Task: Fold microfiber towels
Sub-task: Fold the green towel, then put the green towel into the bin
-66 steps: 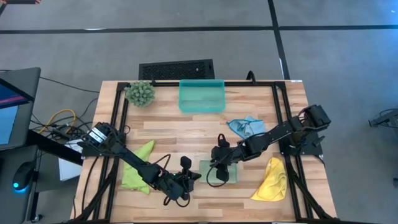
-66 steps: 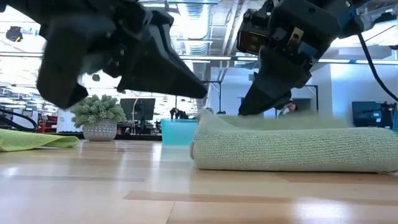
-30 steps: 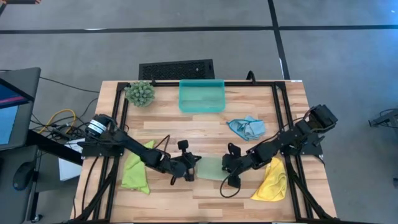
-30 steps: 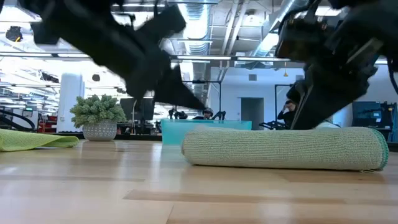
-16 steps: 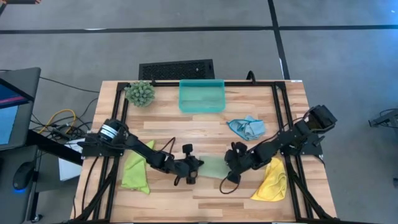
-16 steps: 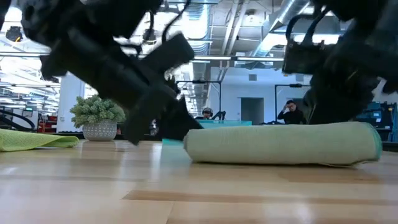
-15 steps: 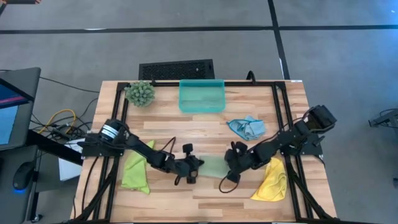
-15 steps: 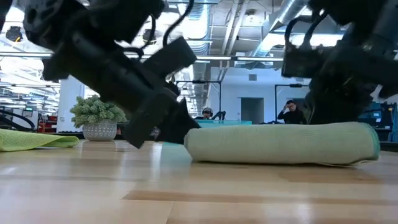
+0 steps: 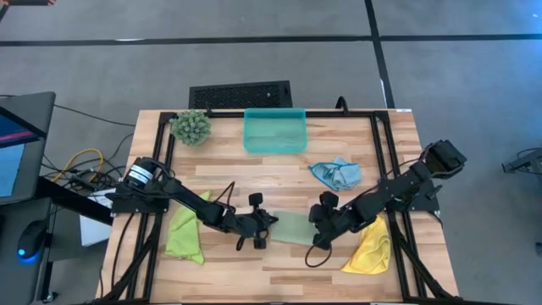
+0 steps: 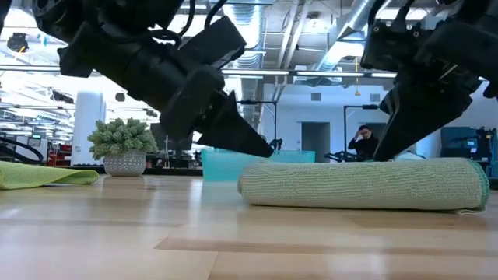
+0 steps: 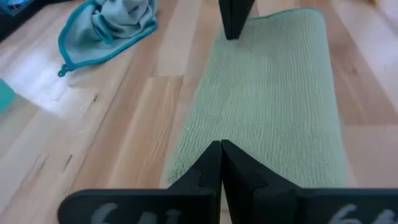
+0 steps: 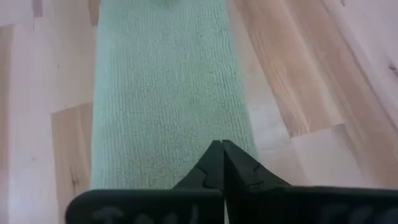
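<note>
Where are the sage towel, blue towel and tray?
sage towel [image 10: 366,185], low view, middle of its folded side.
blue towel [image 9: 335,174], high view, centre of the crumpled heap.
tray [image 9: 274,111], high view, far rim.

Lighting is bright and even, supplied from overhead; ceiling fixtures [image 10: 311,47] glare in the low view, leaving both arms as dark silhouettes. Shadows on the worktop [image 9: 229,182] are faint. Wrist views blur toward the far edges, and the near foreground is soft.

Grey floor [image 9: 474,68], exposed ceiling ducts [image 10: 311,31], seated person [image 10: 362,141]
</note>
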Controlling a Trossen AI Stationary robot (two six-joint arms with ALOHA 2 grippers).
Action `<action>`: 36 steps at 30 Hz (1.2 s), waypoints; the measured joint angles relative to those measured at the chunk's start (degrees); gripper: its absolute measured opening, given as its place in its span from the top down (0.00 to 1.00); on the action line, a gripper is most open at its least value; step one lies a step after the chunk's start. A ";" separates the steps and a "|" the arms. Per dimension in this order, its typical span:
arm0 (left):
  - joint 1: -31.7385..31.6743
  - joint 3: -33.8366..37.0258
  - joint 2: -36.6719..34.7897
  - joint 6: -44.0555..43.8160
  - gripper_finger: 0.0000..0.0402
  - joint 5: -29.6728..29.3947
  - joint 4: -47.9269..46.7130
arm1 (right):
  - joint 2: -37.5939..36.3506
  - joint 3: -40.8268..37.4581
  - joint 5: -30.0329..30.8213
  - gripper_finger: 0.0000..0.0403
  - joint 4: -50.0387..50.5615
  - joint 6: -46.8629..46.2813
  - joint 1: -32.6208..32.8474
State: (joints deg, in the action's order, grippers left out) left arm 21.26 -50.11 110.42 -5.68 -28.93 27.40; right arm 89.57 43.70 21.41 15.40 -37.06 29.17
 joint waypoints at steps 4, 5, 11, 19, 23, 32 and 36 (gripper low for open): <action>-1.24 -0.04 1.02 2.72 1.00 -0.86 0.80 | 0.61 0.06 0.40 0.96 -0.34 -0.34 -0.33; -1.86 -0.02 1.66 2.42 1.00 -0.67 0.29 | 1.20 0.07 0.12 0.95 -0.27 -0.79 -0.58; -3.73 -0.09 6.32 0.67 1.00 -0.36 1.74 | 5.57 0.12 -3.81 0.92 0.52 -2.39 -2.99; -2.52 0.15 3.64 3.27 1.00 -0.63 -0.85 | 2.28 0.13 -2.90 0.97 1.18 -1.46 -2.99; -1.19 0.14 -0.50 3.55 1.00 -0.93 -2.73 | -0.14 0.13 4.41 0.98 -1.20 -1.44 -1.16; -2.94 0.09 -1.77 4.38 1.00 8.37 -3.61 | -0.23 0.14 -4.26 0.69 -21.81 13.70 -3.38; -5.02 0.11 -1.42 4.11 1.00 10.96 -4.43 | 0.82 2.21 -7.81 0.47 -21.35 14.78 -2.86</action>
State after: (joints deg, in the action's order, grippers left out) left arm 16.24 -49.99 109.00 -1.58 -17.97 22.97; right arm 90.39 45.92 13.60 -5.95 -22.28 26.31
